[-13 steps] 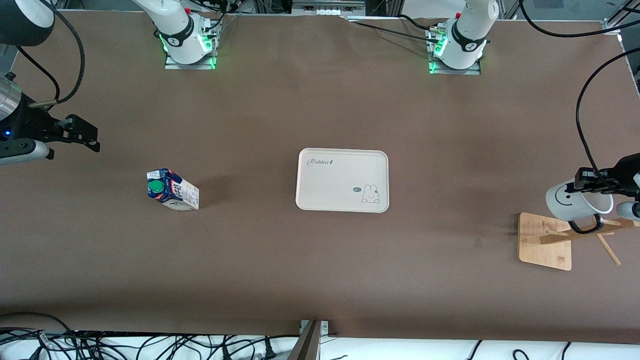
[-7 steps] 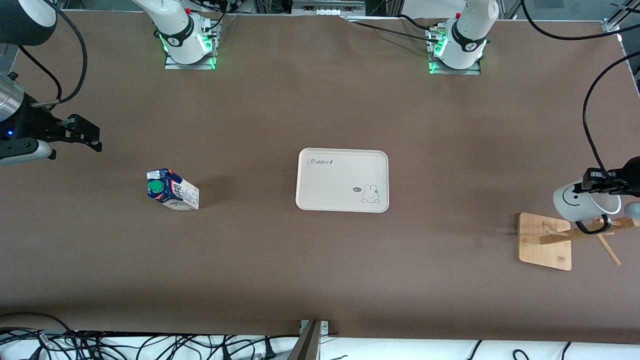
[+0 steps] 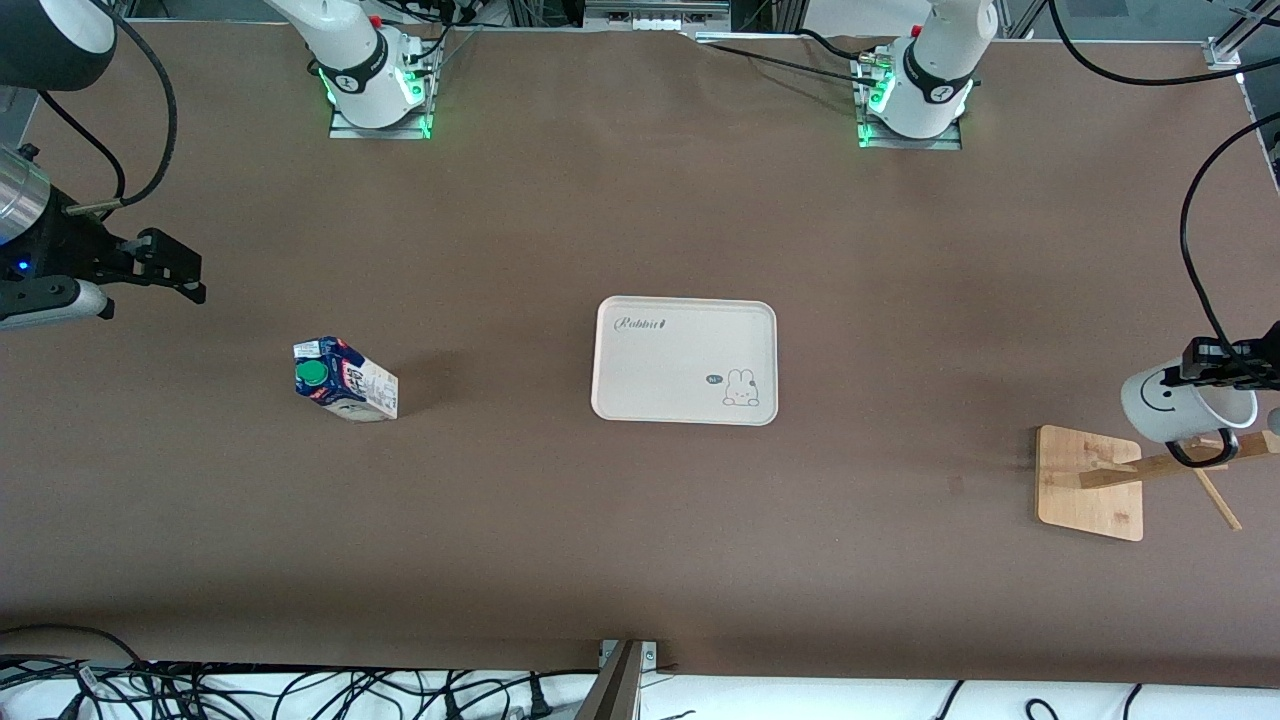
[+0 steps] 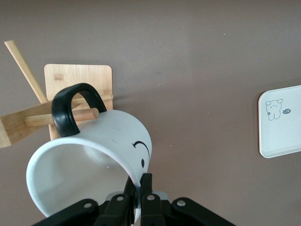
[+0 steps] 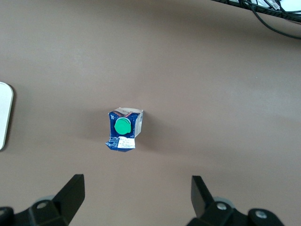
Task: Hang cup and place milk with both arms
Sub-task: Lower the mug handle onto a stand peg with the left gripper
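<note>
The white cup (image 3: 1180, 408) with a smiley face is tilted over the wooden rack (image 3: 1088, 480). My left gripper (image 3: 1203, 364) is shut on its rim. In the left wrist view the gripper (image 4: 139, 184) pinches the cup's wall (image 4: 108, 141), and the black handle (image 4: 70, 104) loops round the tip of the rack's peg (image 4: 87, 114). The milk (image 3: 345, 381) stands on the table toward the right arm's end. My right gripper (image 3: 176, 268) is open and empty over bare table. Its wrist view shows the milk (image 5: 123, 130) between and ahead of the spread gripper (image 5: 136, 182).
A beige rabbit tray (image 3: 685, 345) lies at the table's middle, and shows in the left wrist view (image 4: 282, 136). The rack's thin slanted stick (image 4: 23, 68) juts out beside the peg. Cables hang along the table's edge nearest the front camera.
My left gripper has carried the cup toward the left arm's end of the table, moving the handle farther along the rack's peg. The right gripper has barely shifted.
</note>
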Robot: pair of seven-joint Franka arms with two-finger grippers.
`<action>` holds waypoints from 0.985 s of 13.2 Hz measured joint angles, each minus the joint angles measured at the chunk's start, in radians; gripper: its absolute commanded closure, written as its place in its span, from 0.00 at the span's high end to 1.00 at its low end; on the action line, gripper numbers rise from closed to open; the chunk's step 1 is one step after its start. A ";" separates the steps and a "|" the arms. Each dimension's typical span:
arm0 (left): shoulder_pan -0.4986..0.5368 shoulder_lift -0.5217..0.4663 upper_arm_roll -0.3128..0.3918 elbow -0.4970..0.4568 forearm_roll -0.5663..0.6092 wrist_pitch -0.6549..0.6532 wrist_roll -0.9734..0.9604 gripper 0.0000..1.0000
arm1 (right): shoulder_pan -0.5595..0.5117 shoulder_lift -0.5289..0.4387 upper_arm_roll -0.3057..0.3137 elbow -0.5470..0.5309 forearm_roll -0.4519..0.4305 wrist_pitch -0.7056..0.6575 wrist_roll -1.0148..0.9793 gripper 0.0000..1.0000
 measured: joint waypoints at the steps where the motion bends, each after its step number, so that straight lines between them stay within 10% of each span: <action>1: 0.001 0.003 0.001 0.000 0.001 0.000 0.001 0.00 | 0.000 0.000 0.000 0.000 0.000 0.000 0.000 1.00; 4: 0.004 0.012 0.007 0.000 0.044 0.016 0.002 0.02 | 0.000 0.000 0.000 0.000 0.000 -0.001 0.001 1.00; 6: 0.004 0.016 0.007 0.000 0.055 0.018 0.002 0.99 | 0.001 0.000 0.000 0.000 0.000 0.000 0.001 1.00; 13: -0.010 0.013 -0.009 0.001 0.057 0.017 -0.074 1.00 | -0.004 0.000 -0.020 0.000 0.002 0.000 0.006 1.00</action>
